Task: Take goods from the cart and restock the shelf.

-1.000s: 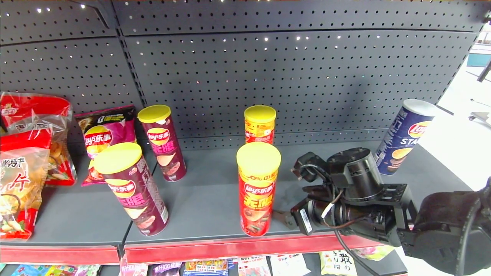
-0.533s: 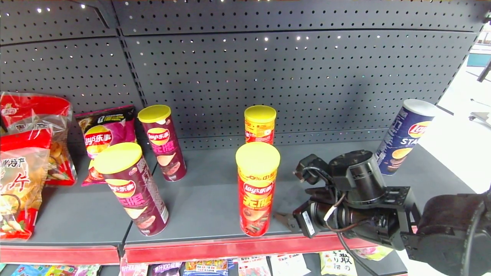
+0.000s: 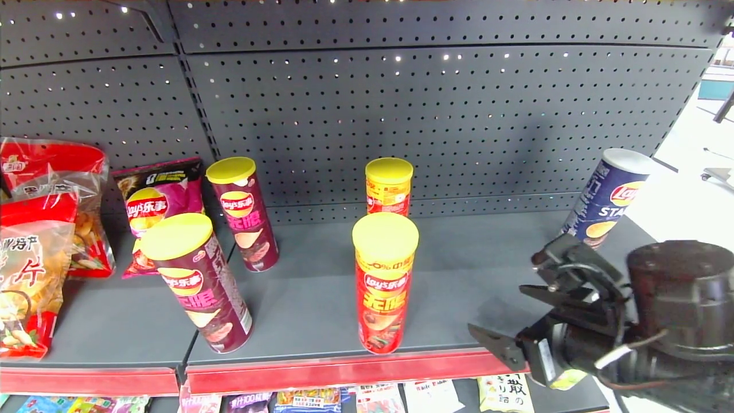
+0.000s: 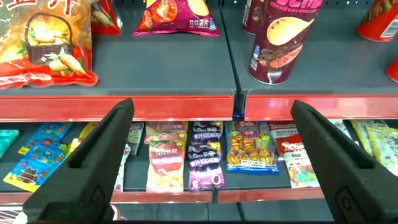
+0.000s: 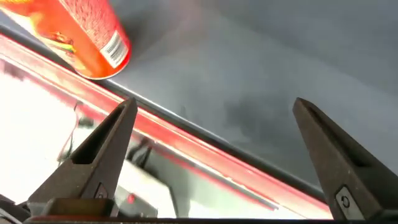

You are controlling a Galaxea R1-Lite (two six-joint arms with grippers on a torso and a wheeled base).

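1. The right gripper (image 3: 507, 312) hangs at the near edge of the shelf (image 3: 470, 275), right of centre, fingers spread wide with nothing between them.
2. A red can (image 3: 385, 281) stands upright at mid-shelf, close to the red rail (image 3: 321, 370), left of that gripper and apart from it.
3. A far red can (image 3: 389, 186) stands directly behind it, by the back panel.
4. Further left stand a near maroon can (image 3: 198, 281) and a far maroon can (image 3: 242, 212), with a purple bag (image 3: 157, 209) leaning behind them and red bags (image 3: 34, 246) at far left.
5. A blue can (image 3: 605, 203) stands at far right, beyond the right gripper.
6. The left gripper (image 4: 211, 106), fingers likewise spread and empty, faces the shelf front near the maroon can, above a lower row of packets (image 4: 205, 155).
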